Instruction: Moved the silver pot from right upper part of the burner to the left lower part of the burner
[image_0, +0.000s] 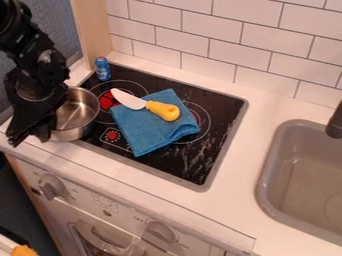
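Note:
The black gripper (29, 131) hangs at the left side of the view, low over the counter's left front corner. Right beside it, and partly behind it, is the silver pot (79, 116), upright at the left edge of the black stove top (217, 112). The gripper and arm cover the pot's left side, so whether the pot is held cannot be made out. Part of the left burner ring (133, 82) shows to the right of the pot.
A blue cloth (143, 131) lies mid-stove, with a yellow-handled knife (162, 110) on it. A small blue can (102, 68) stands at the stove's back left corner. The wall rises behind, and a grey sink (267, 185) is at the right.

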